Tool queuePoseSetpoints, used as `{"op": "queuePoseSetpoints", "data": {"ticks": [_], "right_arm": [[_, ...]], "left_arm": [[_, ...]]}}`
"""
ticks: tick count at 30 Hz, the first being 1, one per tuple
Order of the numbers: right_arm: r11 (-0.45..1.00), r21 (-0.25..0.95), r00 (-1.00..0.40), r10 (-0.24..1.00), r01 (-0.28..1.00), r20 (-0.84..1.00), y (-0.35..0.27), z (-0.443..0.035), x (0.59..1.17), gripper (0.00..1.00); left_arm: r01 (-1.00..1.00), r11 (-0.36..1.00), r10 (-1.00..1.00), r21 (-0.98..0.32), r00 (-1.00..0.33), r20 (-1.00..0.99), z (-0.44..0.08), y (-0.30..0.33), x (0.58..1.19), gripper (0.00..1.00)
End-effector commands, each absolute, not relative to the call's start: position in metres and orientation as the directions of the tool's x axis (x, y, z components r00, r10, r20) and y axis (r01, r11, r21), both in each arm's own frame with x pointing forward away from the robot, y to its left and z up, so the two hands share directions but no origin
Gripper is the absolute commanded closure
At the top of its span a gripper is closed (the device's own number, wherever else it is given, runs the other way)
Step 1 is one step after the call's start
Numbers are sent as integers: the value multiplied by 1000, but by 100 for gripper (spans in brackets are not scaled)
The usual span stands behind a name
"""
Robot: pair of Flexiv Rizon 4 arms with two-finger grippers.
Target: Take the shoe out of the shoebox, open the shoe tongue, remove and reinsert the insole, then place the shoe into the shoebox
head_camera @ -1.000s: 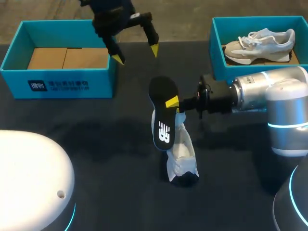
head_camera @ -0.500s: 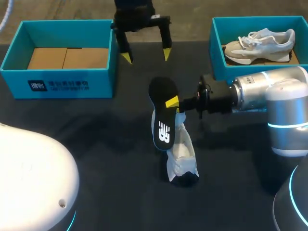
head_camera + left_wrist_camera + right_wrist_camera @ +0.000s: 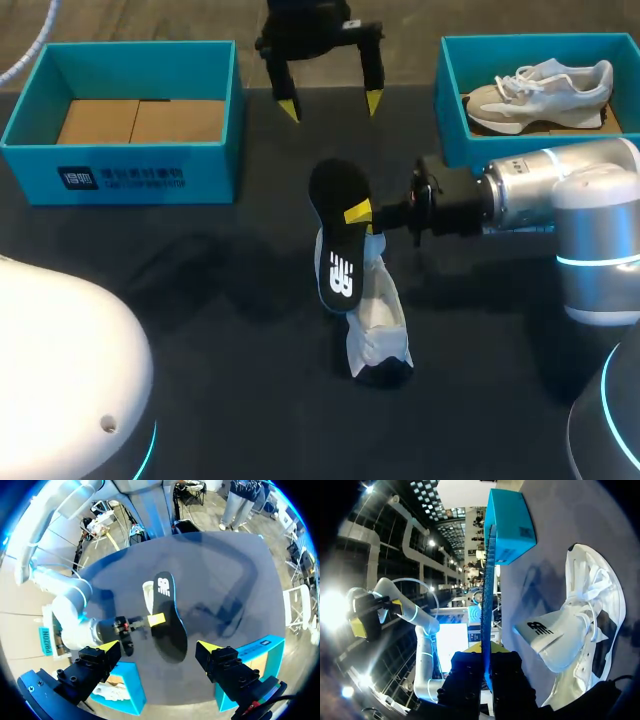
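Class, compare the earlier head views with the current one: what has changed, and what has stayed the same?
The open left gripper moved rightward along the far side of the table, taking hold of nothing. The right gripper stays shut on the insole; the shoe has not moved.

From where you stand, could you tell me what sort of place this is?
Probably a robot workbench for shoe handling: a dark table, two teal shoeboxes, and the right gripper holding an insole over a white shoe.

Left gripper [image 3: 330, 105] high over far middle, fingers spread wide, tips pointing down, right arm [image 3: 560, 195] level, reaching in toward centre, right gripper [image 3: 360, 214] clamped on insole [image 3: 338, 245], far finger hidden, probably pressing behind.
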State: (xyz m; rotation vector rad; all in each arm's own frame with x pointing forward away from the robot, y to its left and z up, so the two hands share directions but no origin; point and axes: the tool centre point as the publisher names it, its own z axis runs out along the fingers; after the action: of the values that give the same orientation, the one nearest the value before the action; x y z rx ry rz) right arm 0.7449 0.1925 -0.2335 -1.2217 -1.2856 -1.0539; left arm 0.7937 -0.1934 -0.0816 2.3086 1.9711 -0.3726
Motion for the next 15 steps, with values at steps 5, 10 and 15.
{"op": "queuePoseSetpoints", "data": {"ticks": [5,10,15], "right_arm": [[99,-53,44,97,994,994,193,-233,744,100],[99,-53,44,97,994,994,193,-233,744,100],[99,-53,44,97,994,994,193,-233,744,100]], "left_arm": [[989,-143,727,48,138,-672,-78,-166,769,0],[988,-129,641,90,152,-752,-72,-161,759,0],[990,-82,534,114,140,-834,-77,-153,750,0]]}}
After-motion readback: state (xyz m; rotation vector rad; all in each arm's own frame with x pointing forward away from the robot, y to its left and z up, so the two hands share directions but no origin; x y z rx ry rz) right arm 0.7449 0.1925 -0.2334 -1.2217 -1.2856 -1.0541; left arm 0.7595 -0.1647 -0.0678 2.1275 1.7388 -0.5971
